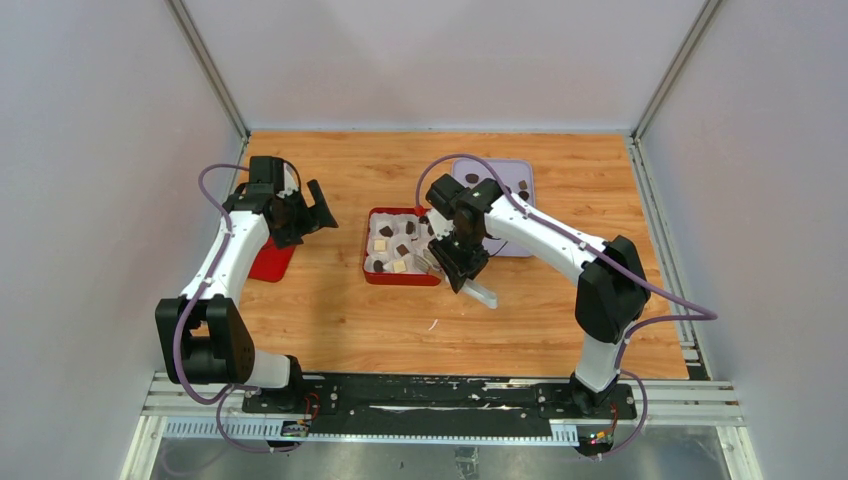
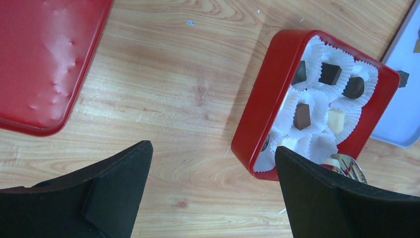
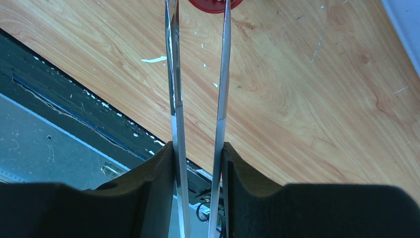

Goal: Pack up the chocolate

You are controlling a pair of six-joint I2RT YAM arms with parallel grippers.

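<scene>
The red box (image 1: 400,281) stands mid-table, lined with white paper cups. Several of them hold chocolate (image 1: 403,249), dark, brown and cream pieces (image 2: 301,116). My right gripper (image 1: 462,262) hangs over the box's right front corner, shut on metal tongs (image 3: 173,74). The tongs' two blades run between its fingers (image 3: 198,146) toward the box rim (image 3: 213,4), and their tips are cut off there. The shiny tong ends (image 2: 346,166) show at the box's corner. My left gripper (image 1: 322,215) is open and empty (image 2: 213,153) above bare wood left of the box (image 2: 257,114).
A red lid (image 1: 270,262) lies flat at the left (image 2: 44,59). A lavender tray (image 1: 510,175) behind the right arm carries a few more chocolate pieces (image 1: 471,178). Grey walls close in the table on three sides.
</scene>
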